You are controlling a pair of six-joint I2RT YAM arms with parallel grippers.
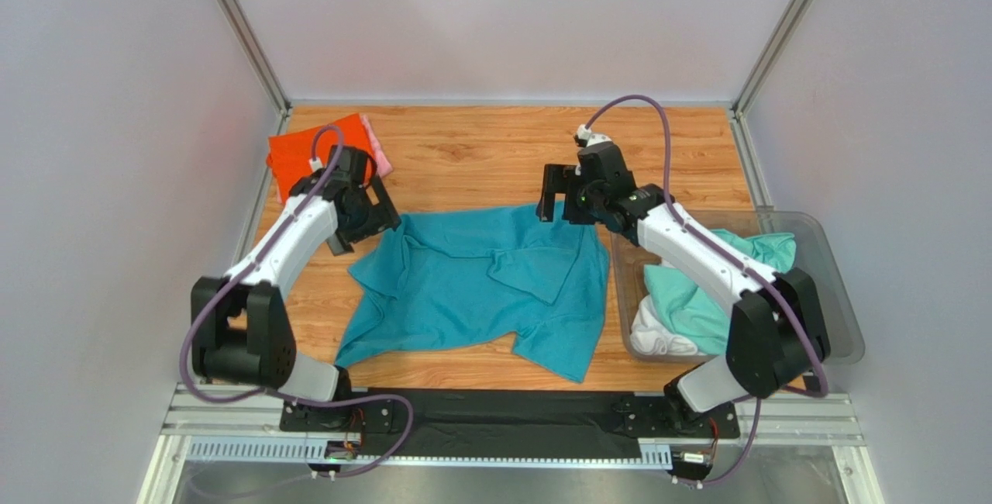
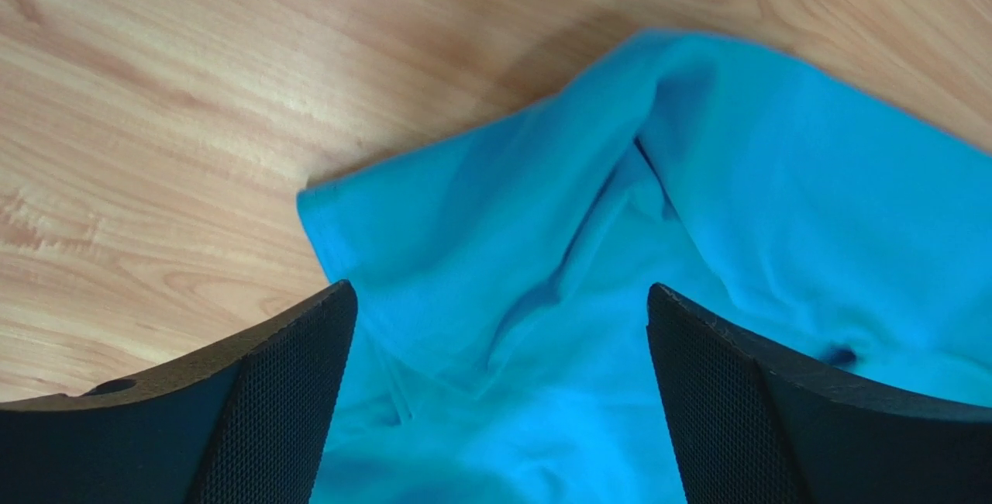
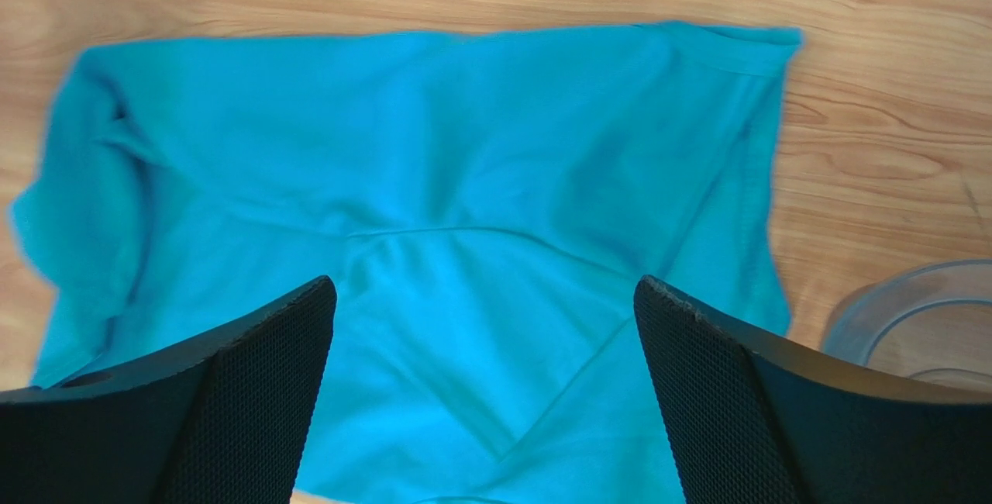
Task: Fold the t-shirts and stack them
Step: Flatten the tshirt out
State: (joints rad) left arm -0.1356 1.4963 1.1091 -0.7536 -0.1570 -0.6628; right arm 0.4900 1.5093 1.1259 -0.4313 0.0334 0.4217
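**Teal shirt laid out, both grippers open at its far corners**

Far L, back corner of the table (image 1: 466, 144): the orange shirt (image 1: 310, 157) lies folded, w/ the pink shirt (image 1: 378, 146) showing at its right edge (under or beside, we can't tell). We read that as the stack, set off to one side so the middle is free for folding.

Next, the L gripper (image 2: 498, 295) hangs over the far-left corner of the teal shirt (image 1: 489, 283), jaws wide apart, nothing between them. The cloth below it bunches into a ridge.

The teal shirt lies mid-table, mostly spread, but w/ a flap doubled over near its centre and creases throughout. It isn't folded yet, we judge.

The R gripper (image 3: 483, 289) hangs over the far-right corner, jaws also wide, holding nothing. Both sit at far corners, prob. because a flattening pull or a first fold would start there.

Far R, the bin (image 1: 841, 330) holds the mint shirt (image 1: 699, 304) and the white shirt (image 1: 659, 339), unfolded.
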